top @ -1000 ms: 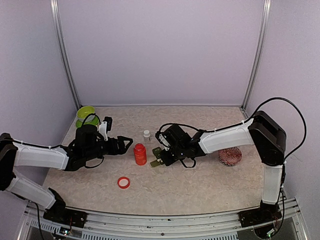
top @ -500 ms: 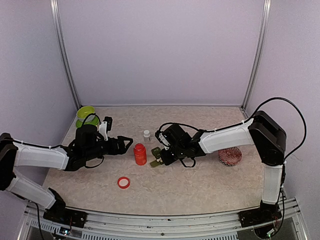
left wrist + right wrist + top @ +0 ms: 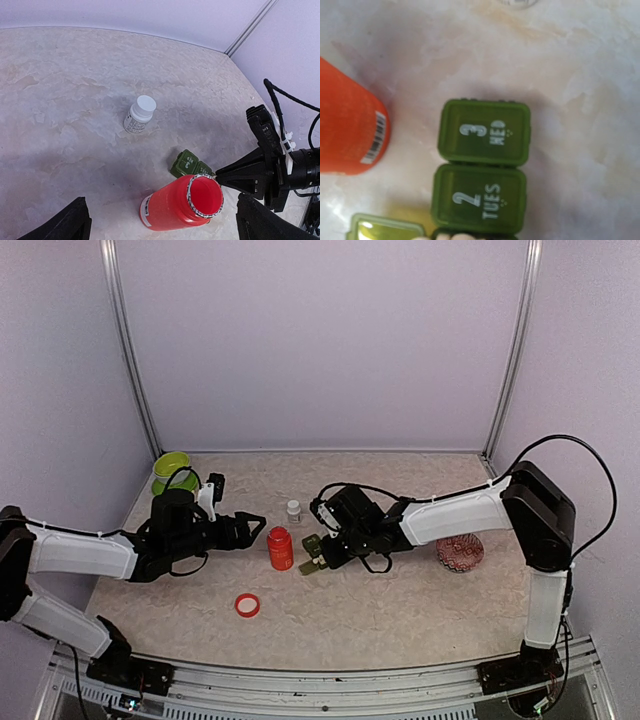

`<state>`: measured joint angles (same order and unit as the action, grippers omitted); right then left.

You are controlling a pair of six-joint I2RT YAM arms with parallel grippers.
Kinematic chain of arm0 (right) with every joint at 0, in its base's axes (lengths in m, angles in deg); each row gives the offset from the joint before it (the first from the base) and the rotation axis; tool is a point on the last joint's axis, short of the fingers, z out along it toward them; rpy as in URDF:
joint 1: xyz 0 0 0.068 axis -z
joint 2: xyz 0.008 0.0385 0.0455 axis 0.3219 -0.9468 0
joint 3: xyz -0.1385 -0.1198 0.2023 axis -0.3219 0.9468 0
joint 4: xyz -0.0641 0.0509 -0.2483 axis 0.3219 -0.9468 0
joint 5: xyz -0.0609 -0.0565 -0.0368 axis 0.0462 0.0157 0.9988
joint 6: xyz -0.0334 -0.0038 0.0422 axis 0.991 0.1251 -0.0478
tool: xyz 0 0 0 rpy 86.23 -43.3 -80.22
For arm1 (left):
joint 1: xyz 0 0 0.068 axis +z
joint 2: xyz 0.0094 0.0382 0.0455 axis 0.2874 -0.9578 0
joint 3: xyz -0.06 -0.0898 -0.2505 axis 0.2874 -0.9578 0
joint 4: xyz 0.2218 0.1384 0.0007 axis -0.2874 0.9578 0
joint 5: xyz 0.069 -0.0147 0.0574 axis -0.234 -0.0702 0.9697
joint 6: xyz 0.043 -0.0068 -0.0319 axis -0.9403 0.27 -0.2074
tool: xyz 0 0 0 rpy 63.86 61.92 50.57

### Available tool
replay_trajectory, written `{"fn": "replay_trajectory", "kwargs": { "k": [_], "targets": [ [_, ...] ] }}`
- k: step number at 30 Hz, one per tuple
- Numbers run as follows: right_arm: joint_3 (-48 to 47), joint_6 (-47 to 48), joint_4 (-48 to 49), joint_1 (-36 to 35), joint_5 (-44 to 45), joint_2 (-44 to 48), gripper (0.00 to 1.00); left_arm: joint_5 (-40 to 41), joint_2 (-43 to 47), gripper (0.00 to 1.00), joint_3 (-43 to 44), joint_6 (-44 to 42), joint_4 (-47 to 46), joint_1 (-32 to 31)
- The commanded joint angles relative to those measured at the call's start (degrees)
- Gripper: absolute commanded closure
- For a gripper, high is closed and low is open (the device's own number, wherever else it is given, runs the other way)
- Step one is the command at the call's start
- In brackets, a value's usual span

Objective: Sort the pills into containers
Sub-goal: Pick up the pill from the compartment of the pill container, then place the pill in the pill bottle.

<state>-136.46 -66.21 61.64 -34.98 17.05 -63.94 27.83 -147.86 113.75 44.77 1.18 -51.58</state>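
Note:
The containers, dark green boxes joined in a row, lie right of the red bottle. The lids "3 WED" and "2 TUES" are shut. The third box's lid stands open, with white pills at the frame's bottom edge. The containers also show in the top view and the left wrist view. My right gripper hangs just over them; its fingers are out of its own view. The open red bottle stands upright. My left gripper is open and empty, left of the bottle.
A small white capped bottle stands behind the red one. A red cap lies near the front. A lime-green bowl sits at the back left. A pink patterned dish sits at the right.
My right gripper has shifted very slightly over the containers. The left arm has not moved.

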Motion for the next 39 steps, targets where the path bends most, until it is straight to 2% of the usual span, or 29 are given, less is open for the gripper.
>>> {"fn": "replay_trajectory", "kwargs": {
  "k": [1, 9, 20, 39],
  "targets": [
    [-1.4, 0.6, -0.7, 0.3, -0.1, 3.8, 0.94, -0.6, 0.0, 0.01, -0.6, 0.3, -1.5, 0.3],
    [-3.1, 1.2, -1.3, -0.1, -0.6, 4.9, 0.93, -0.7, -0.5, 0.01, -0.6, 0.4, -1.6, 0.3],
    [-11.5, 3.2, -1.9, -3.7, -1.3, 3.9, 0.93, -0.8, -0.6, 0.01, -0.5, 0.5, -1.7, 0.2],
    [-17.2, 4.1, -0.6, -5.6, -5.7, -2.6, 0.91, -0.9, -0.7, 0.01, -0.5, 0.5, -1.8, 0.2]
  ]
}}
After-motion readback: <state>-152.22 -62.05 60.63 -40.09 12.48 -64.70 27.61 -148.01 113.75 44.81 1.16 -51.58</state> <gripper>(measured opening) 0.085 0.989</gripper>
